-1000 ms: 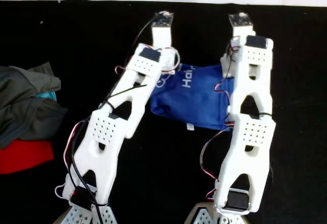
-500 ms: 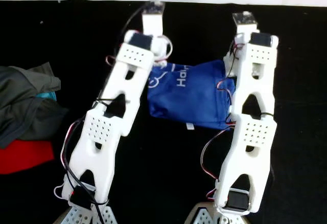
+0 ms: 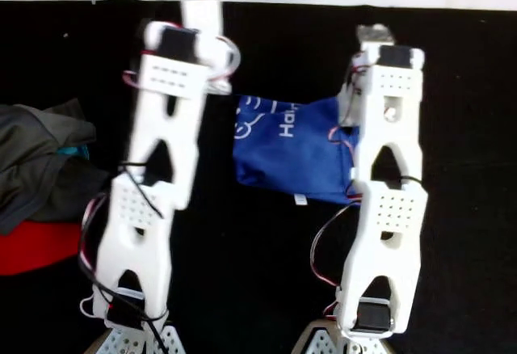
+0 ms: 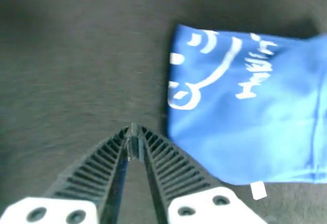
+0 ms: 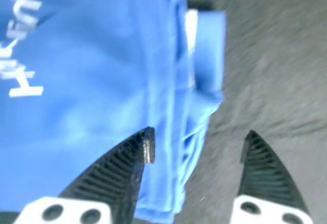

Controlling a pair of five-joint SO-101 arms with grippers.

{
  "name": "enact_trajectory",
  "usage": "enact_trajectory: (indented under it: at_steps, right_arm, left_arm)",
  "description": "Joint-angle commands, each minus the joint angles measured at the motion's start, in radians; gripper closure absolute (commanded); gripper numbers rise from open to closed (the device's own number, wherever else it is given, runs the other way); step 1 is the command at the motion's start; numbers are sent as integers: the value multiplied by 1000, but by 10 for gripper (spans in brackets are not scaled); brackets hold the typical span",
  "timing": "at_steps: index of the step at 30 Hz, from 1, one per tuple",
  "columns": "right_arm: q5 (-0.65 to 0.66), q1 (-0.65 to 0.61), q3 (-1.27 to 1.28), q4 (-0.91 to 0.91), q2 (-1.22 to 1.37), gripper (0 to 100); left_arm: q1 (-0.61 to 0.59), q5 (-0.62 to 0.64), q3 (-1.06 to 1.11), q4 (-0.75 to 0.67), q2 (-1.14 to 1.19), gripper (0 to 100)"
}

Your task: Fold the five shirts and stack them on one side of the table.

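Far to the left of the blue shirt (image 3: pixel 291 156), at the table's edge, you have a pile of shirts (image 3: pixel 40 156): dark grey ones bunched on top, a bit of teal showing between them, and a red shirt (image 3: pixel 36 247) lying at the near end. None of them touches the blue shirt; bare black table (image 3: pixel 258 281) lies between.

Your left arm (image 3: pixel 153 176) stretches out along the left side of the blue shirt, apart from it. Its wrist view shows the left gripper (image 4: pixel 134 143) with its jaws pressed together at the tips and nothing between them. It hangs over bare table just beside the blue shirt's left edge, where the white print is.

The blue shirt lies folded into a rough rectangle in the middle of the table, between your two arms. White lettering runs across its far-left part, and a small white tag (image 3: pixel 300 200) pokes out from its near edge.

Your right arm (image 3: pixel 384 192) runs along the blue shirt's right side and covers that edge from above. The right gripper (image 5: pixel 198 143) hangs over the shirt's right end with its jaws spread wide and holding nothing. One finger (image 5: pixel 138 157) sits above the layered blue folds, and the other (image 5: pixel 260 165) sits above the bare table just beside the blue shirt.
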Motion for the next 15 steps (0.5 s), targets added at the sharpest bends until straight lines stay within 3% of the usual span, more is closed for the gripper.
enact_trajectory:
  at_steps: [1,8,15]
  right_arm:
    - [-17,-56,151,12,-154,710]
    - [-35,-85,302,-117,-182,651]
    - [-37,-62,295,-229,-25,652]
  left_arm:
    - [-62,9,166,12,-194,991]
    - [-82,3,719,-31,-539,991]
    - [-173,6,1188,-315,-711,991]
